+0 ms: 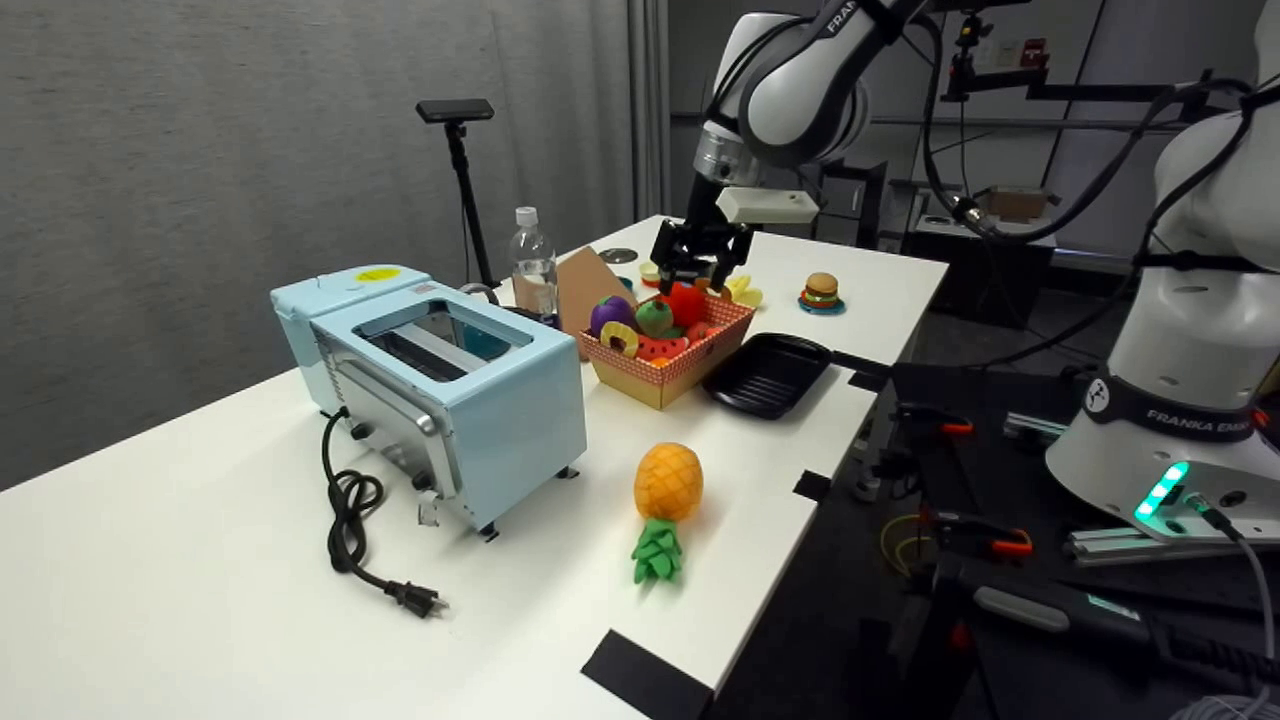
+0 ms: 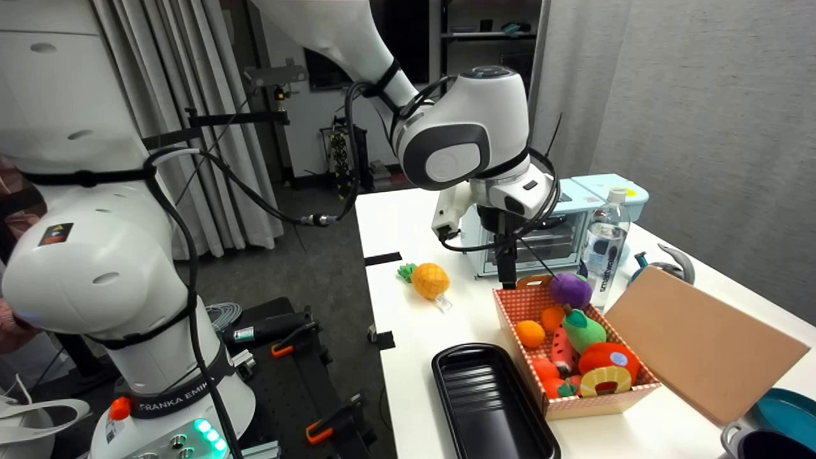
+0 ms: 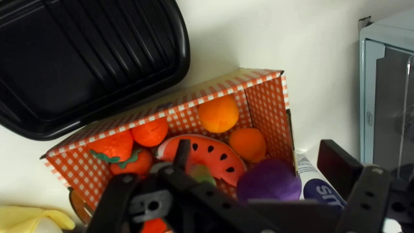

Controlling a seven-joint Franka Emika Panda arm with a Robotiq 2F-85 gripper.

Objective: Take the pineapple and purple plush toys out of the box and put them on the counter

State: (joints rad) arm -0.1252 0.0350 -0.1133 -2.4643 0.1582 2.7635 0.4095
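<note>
The pineapple plush [image 1: 668, 485] lies on the white counter near its edge, outside the box; it also shows in an exterior view [image 2: 429, 280] and is out of the wrist view. The purple plush [image 2: 570, 291] sits in the red-checked box [image 2: 599, 409], at the corner by the bottle, on top of other plush fruit. My gripper [image 1: 693, 282] is above the box, pointing down. In the wrist view its fingers [image 3: 258, 155] are spread wide and empty. The purple plush [image 3: 270, 181] shows between them, partly hidden by the gripper's own parts.
A black tray [image 2: 491, 408] stands along the box. A water bottle [image 2: 605, 248] and a leaning brown board [image 2: 701, 344] are on the opposite side. A blue toaster oven [image 1: 520, 430] stands near the pineapple. A toy burger [image 1: 820, 290] and banana [image 1: 743, 290] are farther along.
</note>
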